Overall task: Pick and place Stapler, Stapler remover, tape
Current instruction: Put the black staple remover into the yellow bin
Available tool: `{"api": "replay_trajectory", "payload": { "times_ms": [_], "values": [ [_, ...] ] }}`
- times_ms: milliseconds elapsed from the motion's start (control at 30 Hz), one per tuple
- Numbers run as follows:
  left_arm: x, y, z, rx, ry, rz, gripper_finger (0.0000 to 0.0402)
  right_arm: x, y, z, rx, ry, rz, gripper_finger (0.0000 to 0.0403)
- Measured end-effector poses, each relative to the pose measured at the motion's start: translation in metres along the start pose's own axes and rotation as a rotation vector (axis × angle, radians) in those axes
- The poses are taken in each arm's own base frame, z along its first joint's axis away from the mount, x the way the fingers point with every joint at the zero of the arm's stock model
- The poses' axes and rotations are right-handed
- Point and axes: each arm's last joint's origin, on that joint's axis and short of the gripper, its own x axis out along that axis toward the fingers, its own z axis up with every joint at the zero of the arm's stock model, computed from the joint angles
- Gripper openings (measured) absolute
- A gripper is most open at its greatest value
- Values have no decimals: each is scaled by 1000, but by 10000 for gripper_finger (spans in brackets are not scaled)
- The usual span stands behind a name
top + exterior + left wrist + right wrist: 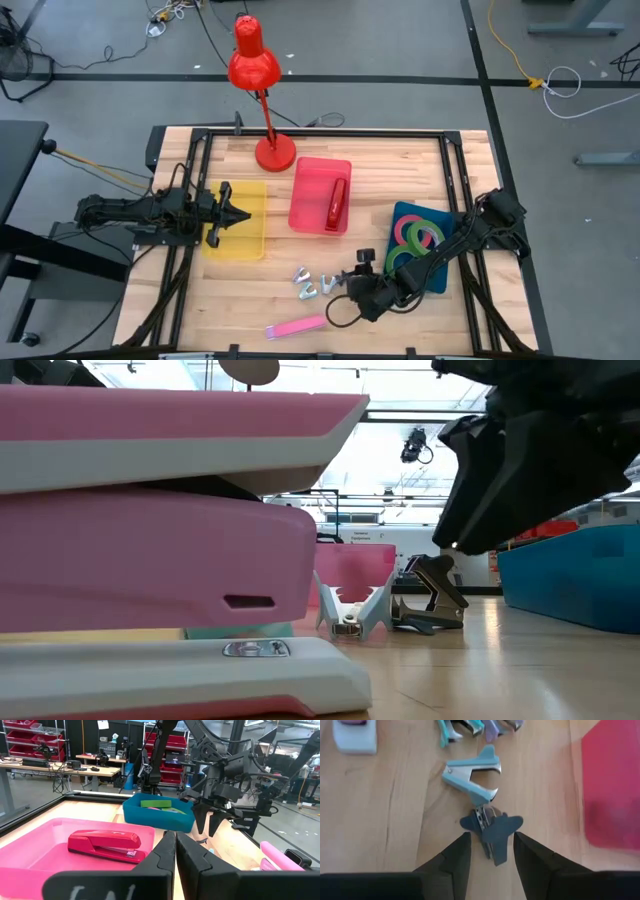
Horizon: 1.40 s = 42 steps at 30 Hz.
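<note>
My right gripper (345, 287) (491, 852) is open, pointing down just above a dark blue staple remover (492, 832) (432, 600). Its fingers stand on either side of the remover, a little above it. A light blue staple remover (472, 775) and others (310, 283) lie on the table beside it. A pink stapler (295, 327) (150, 560) lies near the front edge. A red stapler (337, 203) (105, 845) lies in the pink tray (310, 180). Green and pinkish tape rolls (418, 235) lie in the blue tray (440, 275). My left gripper (238, 215) (175, 852) is shut and empty over the yellow tray (245, 240).
A red desk lamp (262, 100) stands at the table's far side, its base next to the pink tray. The three trays sit in a row across the middle of the table. Bare wood lies between the yellow tray and the staple removers.
</note>
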Motion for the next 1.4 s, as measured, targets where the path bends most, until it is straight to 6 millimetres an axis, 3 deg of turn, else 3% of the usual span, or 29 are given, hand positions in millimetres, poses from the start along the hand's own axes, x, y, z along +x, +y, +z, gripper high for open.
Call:
{"api": "replay_trajectory", "payload": {
  "times_ms": [433, 1400],
  "values": [
    [0, 0, 0, 0, -1, 0, 18, 20, 10, -10, -30, 43, -30, 149],
    [0, 0, 0, 0, 0, 0, 18, 14, 16, -9, -40, -44, -148, 146]
  ]
}}
